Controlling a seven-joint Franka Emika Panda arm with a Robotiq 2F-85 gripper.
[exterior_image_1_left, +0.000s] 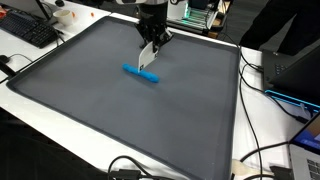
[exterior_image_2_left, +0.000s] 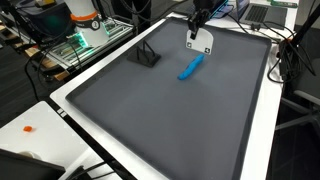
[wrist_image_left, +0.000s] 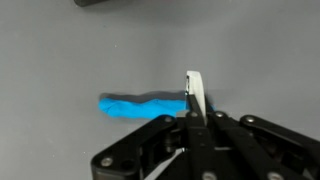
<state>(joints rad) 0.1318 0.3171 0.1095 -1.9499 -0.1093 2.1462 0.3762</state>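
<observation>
A blue elongated object (exterior_image_1_left: 141, 74) lies flat on the grey mat (exterior_image_1_left: 120, 120) near its far side; it shows in both exterior views (exterior_image_2_left: 190, 67) and in the wrist view (wrist_image_left: 140, 104). My gripper (exterior_image_1_left: 152, 40) hangs just above and behind the blue object's end. Its fingers are shut on a thin white flat piece (exterior_image_1_left: 148, 56), which also shows in an exterior view (exterior_image_2_left: 200, 43) and edge-on in the wrist view (wrist_image_left: 193, 88). The white piece's lower edge sits close to the blue object's end; I cannot tell if they touch.
A small black stand (exterior_image_2_left: 147, 55) sits on the mat (exterior_image_2_left: 160, 120) by its far edge. A keyboard (exterior_image_1_left: 30, 30) and cables (exterior_image_1_left: 265, 160) lie on the white table around the mat. A small orange item (exterior_image_2_left: 30, 128) lies on the table.
</observation>
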